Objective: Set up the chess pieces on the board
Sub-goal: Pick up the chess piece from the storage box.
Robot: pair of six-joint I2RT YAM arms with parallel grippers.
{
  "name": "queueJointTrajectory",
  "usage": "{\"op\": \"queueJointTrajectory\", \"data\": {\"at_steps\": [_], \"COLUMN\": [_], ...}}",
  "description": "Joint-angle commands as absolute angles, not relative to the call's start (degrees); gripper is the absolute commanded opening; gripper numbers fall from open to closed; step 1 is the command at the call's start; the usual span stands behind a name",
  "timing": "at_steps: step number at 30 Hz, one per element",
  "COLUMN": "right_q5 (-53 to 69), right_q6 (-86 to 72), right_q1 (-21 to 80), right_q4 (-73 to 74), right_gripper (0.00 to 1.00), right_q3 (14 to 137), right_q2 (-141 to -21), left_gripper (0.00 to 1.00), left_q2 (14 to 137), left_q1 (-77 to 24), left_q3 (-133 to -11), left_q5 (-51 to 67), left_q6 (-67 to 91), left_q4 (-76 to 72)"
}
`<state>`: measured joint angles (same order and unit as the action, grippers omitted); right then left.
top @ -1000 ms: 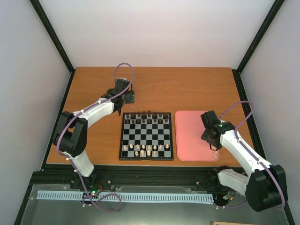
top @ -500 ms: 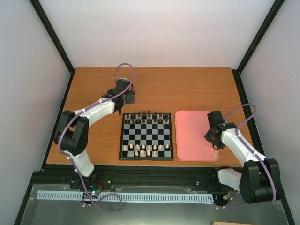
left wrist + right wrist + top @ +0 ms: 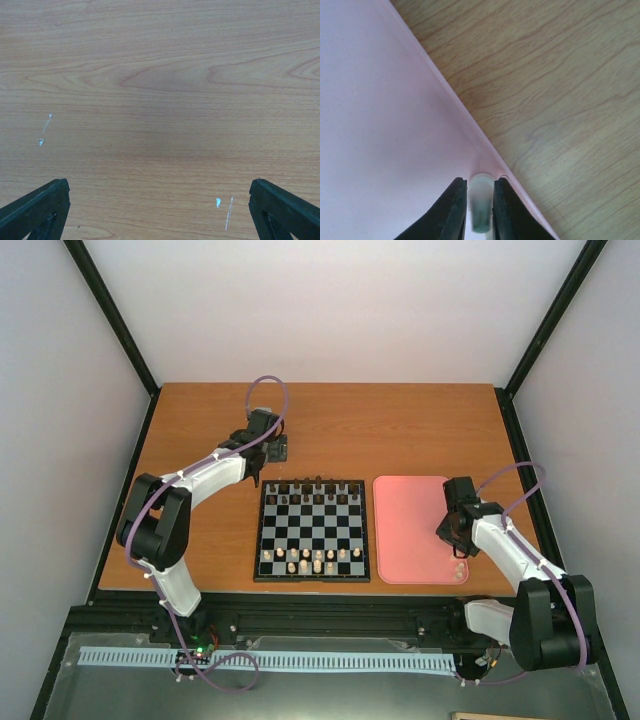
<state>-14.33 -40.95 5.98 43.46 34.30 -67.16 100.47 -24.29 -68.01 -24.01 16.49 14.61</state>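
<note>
Our right gripper (image 3: 479, 210) has just closed on a pale chess piece (image 3: 481, 187) at the tray's (image 3: 400, 530) right rim, so we can carry it to the board (image 3: 312, 531) left of the tray; our left gripper (image 3: 160, 210) gapes empty.

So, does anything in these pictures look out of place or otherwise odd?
Yes. Some pale chess pieces sit off the board, in the near right corner of the pink tray. The right tool grips one pale piece at the tray's rim. Nothing looks spilled or damaged.
</note>
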Motion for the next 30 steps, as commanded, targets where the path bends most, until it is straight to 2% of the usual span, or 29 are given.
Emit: {"op": "queueJointTrajectory", "data": {"at_steps": [1,5,10,23,28,30], "right_q5": [-14.6,-13.9,-12.1,2.8,3.0,0.9], "right_q6": [-40.5,-39.9,-37.7,-27.5,-24.8,-24.7], "right_q1": [5.4,5.4,5.4,6.4,13.2,19.4], "right_q4": [42.3,41.7,40.0,40.1,42.9,44.4], "right_gripper": [0.14,0.03,0.03,0.03,0.03,0.03], "right_q3": [33.7,33.4,33.1,39.2,44.8,47.6], "right_q2": [-67.3,-66.7,-64.6,-60.6,-61.2,-62.2], "left_gripper": [1.00,1.00,1.00,1.00,1.00,1.00], "left_q2": [101.1,101.2,100.9,99.8,100.1,100.2], "left_q1": [-24.7,-24.7,-24.7,-24.7,-24.7,-24.7], "left_q3": [-70.1,-70.1,-70.0,-69.7,-69.9,-70.0], "left_q5": [-24.9,-24.9,-25.1,-25.8,-26.1,-26.4], "left_q6": [15.7,15.7,15.7,15.5,15.3,15.3], "left_q4": [14.0,14.1,14.2,14.4,14.5,14.7]}}
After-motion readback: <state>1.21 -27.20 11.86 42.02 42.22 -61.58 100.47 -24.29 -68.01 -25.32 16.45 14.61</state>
